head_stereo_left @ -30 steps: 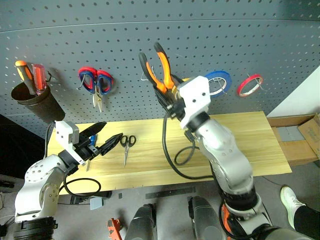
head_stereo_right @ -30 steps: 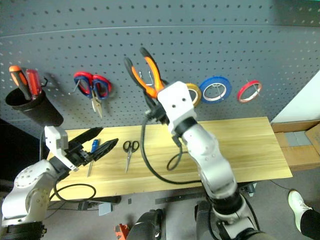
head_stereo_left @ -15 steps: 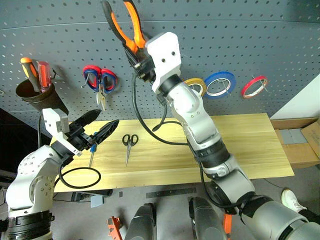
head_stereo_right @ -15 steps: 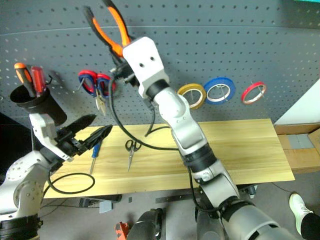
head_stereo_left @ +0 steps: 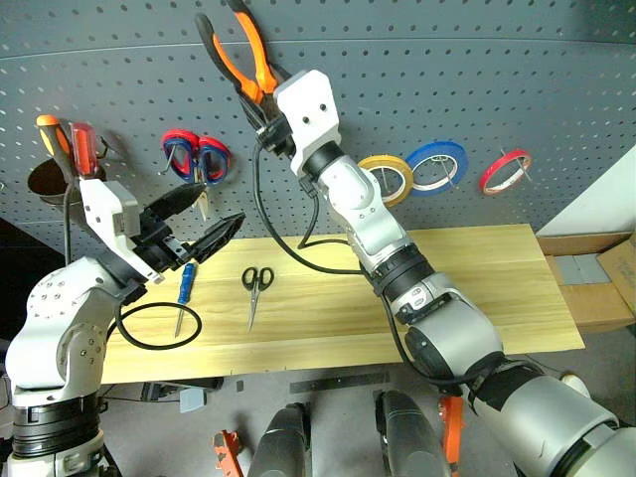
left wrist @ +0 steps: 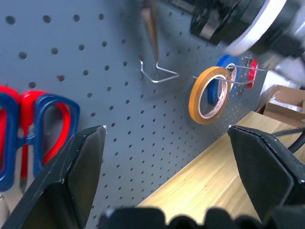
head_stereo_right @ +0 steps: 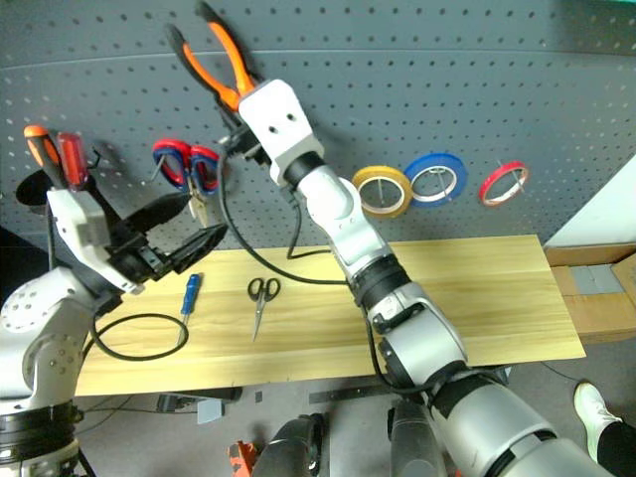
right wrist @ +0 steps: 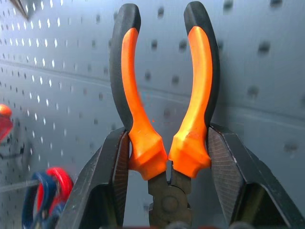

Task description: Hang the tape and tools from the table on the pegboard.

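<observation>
R hand (head_stereo_left: 266,109) raised pliers (head_stereo_left: 238,50) higher, arm outstretched.

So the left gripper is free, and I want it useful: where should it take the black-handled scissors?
Probably from above, across the closed blades just below the finger loops. The scissors lie flat on the table, loops toward the pegboard, and the open left gripper hovers nearby.

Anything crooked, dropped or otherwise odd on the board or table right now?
Nothing stands out. The pliers sit squarely in the right gripper, handles up, near the pegboard. The yellow tape hangs on its hook. The black scissors and blue screwdriver lie flat on the table.
</observation>
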